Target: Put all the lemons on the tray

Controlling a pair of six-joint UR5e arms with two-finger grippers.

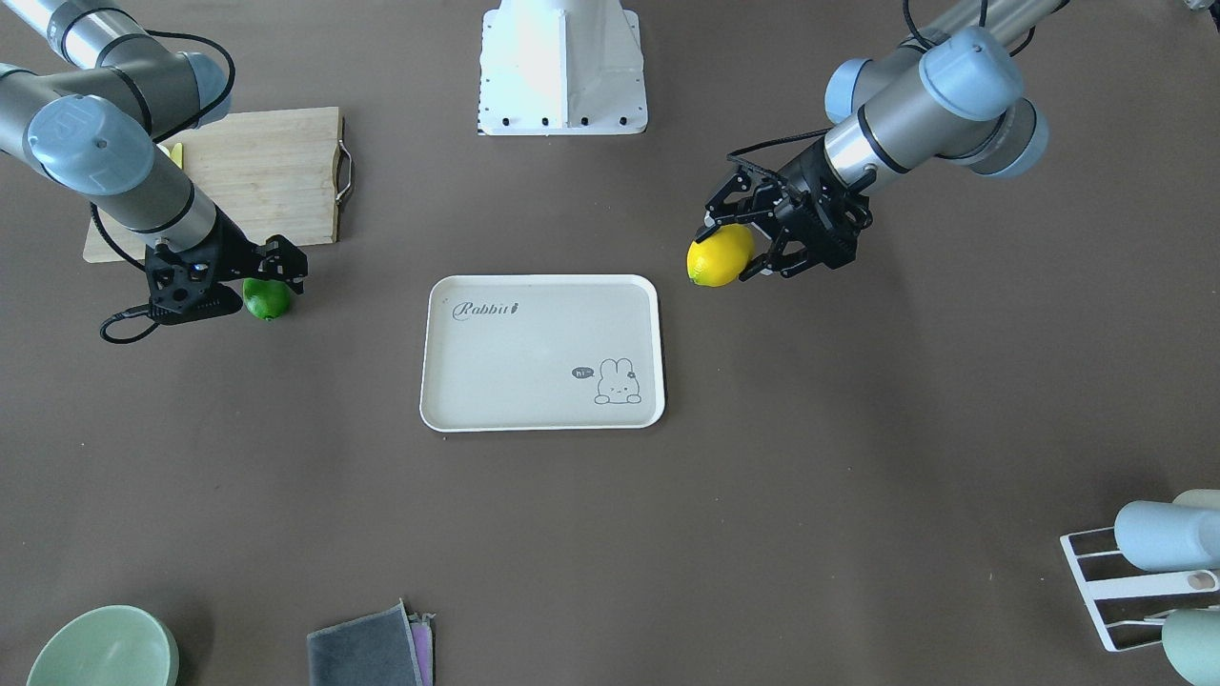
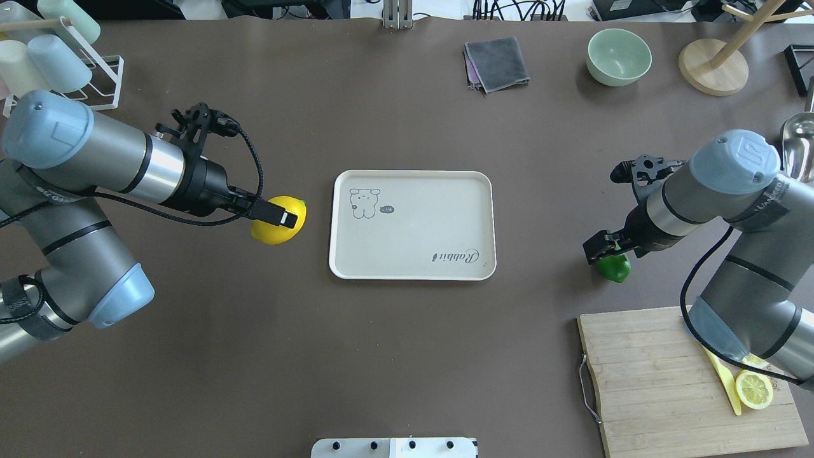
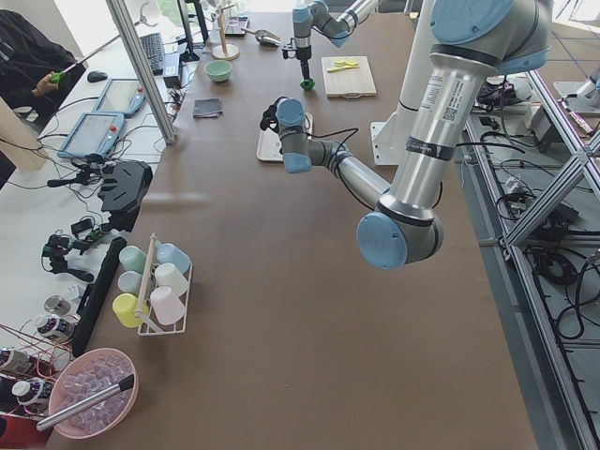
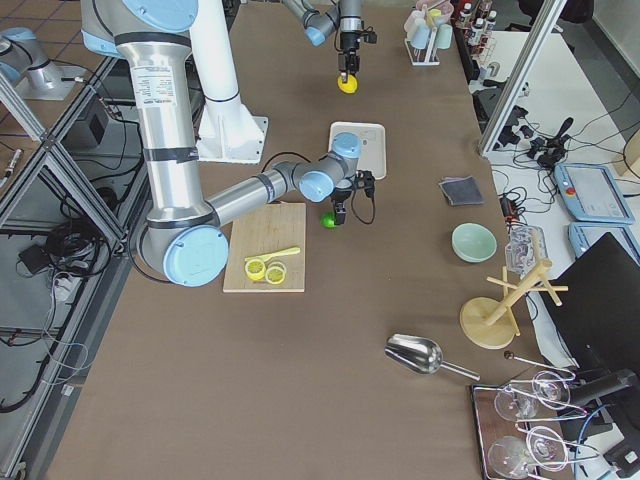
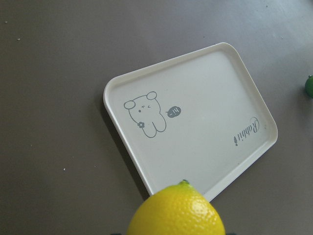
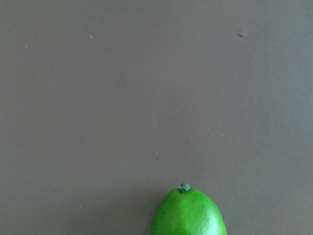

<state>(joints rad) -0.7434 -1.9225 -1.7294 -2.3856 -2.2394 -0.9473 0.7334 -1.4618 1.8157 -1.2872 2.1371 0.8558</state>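
Note:
The beige Rabbit tray (image 1: 534, 362) lies flat at the table's middle; it also shows in the overhead view (image 2: 413, 242) and the left wrist view (image 5: 205, 98). My left gripper (image 1: 742, 250) is shut on the yellow lemon (image 1: 717, 257), held just off the tray's short edge; the overhead view shows this lemon (image 2: 275, 222) too. My right gripper (image 2: 607, 254) points down over the green lemon (image 2: 614, 268) and is wide open a little above the table, between tray and cutting board. The green lemon (image 6: 188, 213) fills the bottom of the right wrist view.
A wooden cutting board (image 2: 661, 375) with a lemon slice (image 2: 753, 389) and a yellow knife (image 2: 725, 381) lies near my right arm. A green bowl (image 2: 618, 56), a grey cloth (image 2: 496, 62), a cup rack (image 2: 57, 57) and a wooden stand (image 2: 712, 63) line the far edge.

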